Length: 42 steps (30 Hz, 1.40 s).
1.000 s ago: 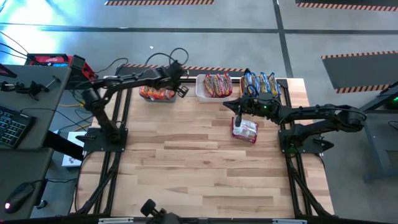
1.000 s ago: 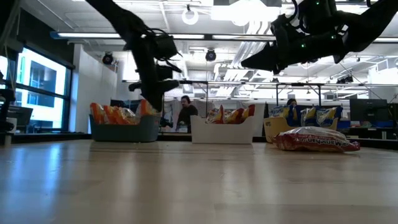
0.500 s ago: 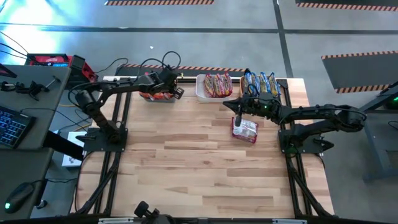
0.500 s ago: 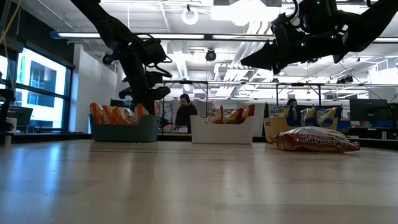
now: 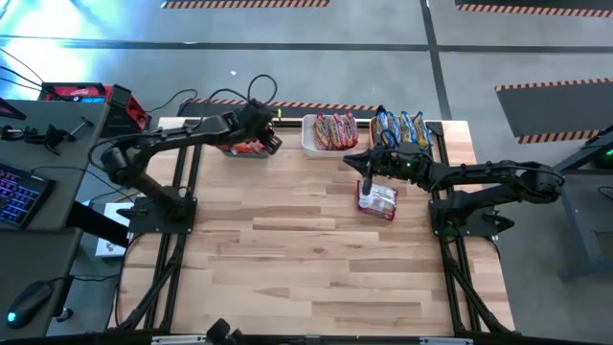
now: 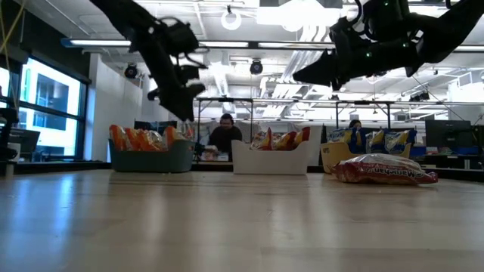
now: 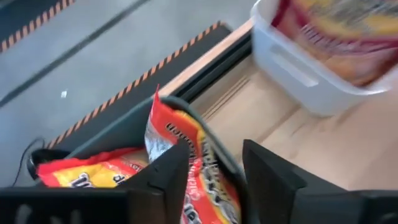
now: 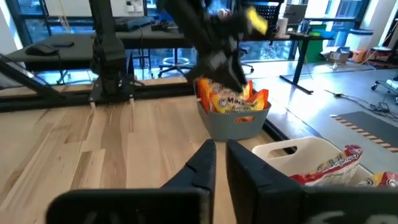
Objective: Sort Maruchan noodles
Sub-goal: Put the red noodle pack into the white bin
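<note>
My left gripper (image 7: 211,180) has its fingers (image 7: 165,177) apart, hanging over the blue bin (image 5: 241,149) at the far left of the table (image 5: 306,259). An orange packet (image 7: 183,162) stands on edge between and just beyond the fingers, leaning on the bin wall; I judge it released, not held, though I cannot tell whether a fingertip touches it.

My right gripper (image 8: 219,158) has its fingers together with only a sliver between them, gripping nothing. It hovers above the one loose packet (image 5: 377,200), a white-maroon one lying flat on the wood near the right edge. In the low view that packet (image 6: 384,170) sits clear of the gripper (image 6: 302,75) overhead.

The other packets are sorted along the far edge: orange in the blue bin (image 6: 147,155), white-maroon in the white bin (image 5: 330,131), yellow-blue in the bin beside it (image 5: 407,127).

What could go wrong: the orange packet stands tall against the wall, so if I pull my left fingers away on a slant, a tip may catch the crinkly film and tip it out. On the right, I must spread the fingers before descending; coming down with them together would only press the packet flat or shove it. The slick wrapper may also slip from a shallow pinch over the white bin (image 8: 292,152).
</note>
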Available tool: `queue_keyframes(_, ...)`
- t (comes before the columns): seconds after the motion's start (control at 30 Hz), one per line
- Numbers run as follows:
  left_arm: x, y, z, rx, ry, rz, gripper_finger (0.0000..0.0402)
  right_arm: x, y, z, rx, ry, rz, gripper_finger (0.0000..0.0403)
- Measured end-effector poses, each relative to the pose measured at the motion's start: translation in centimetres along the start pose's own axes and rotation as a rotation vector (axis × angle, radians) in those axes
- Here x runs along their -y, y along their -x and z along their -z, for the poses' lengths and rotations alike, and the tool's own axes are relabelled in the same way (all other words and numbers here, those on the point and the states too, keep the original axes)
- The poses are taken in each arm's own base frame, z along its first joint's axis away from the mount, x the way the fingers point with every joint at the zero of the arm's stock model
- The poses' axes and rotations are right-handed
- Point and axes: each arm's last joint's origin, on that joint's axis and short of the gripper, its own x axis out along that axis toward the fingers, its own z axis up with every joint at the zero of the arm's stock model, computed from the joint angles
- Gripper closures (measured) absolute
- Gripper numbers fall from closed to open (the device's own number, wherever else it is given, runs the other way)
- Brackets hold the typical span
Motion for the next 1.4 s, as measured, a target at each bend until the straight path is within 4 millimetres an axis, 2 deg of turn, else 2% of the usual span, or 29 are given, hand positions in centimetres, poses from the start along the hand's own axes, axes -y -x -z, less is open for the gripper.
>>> queue_keyframes(0.1, 0.6, 2.2, 0.1, 0.071, -0.039, 0.035, 0.0245, -0.1, 0.0, 0.3, -0.033, 0.024, -0.022, 0.0347)
queue_keyframes(0.23, 1.5, 5.0, 1.3, 0.195, -0.052, 0.099, 0.0234, 0.0, -0.1, 0.3, -0.044, 0.03, 0.005, 0.0287)
queue_keyframes(0.3, 2.1, 6.3, 2.4, 0.259, -0.06, 0.152, 0.0234, 0.1, -0.4, -0.4, -0.081, 0.008, 0.068, 0.0259)
queue_keyframes(0.4, 3.2, 7.4, 4.4, 0.327, -0.077, 0.27, 0.0234, -0.4, -1.1, -1.6, -0.248, 0.03, 0.171, 0.0232)
queue_keyframes(0.53, 4.7, 8.2, 7.1, 0.385, -0.093, 0.408, 0.0233, -2.8, -1.3, -1.8, -0.533, 0.151, 0.196, 0.0222)
queue_keyframes(0.67, 6.1, 8.3, 9.4, 0.403, -0.104, 0.494, 0.0233, -5.9, 0.1, 0.0, -0.794, 0.185, 0.163, 0.0221)
queue_keyframes(0.77, 6.9, 8.1, 10.6, 0.403, -0.127, 0.533, 0.0233, -8.1, 1.6, 1.5, -0.922, 0.196, 0.174, 0.022)
queue_keyframes(0.87, 7.6, 7.8, 11.5, 0.404, -0.139, 0.56, 0.0233, -9.9, 2.7, 2.9, -1.004, 0.206, 0.214, 0.0209)
queue_keyframes(1.0, 8.3, 7.8, 12.0, 0.38, -0.138, 0.583, 0.0233, -11.7, 2.8, 4.4, -1.039, 0.165, 0.262, 0.0168)
queue_keyframes(1.2, 9.3, 7.8, 12.4, 0.374, -0.154, 0.615, 0.0233, -13.1, 2.3, 7.4, -1.119, 0.235, 0.319, 0.0103)
queue_keyframes(1.4, 9.9, 7.9, 12.8, 0.361, -0.144, 0.626, 0.0234, -13.5, 1.8, 9.4, -1.141, 0.385, 0.385, 0.0107)
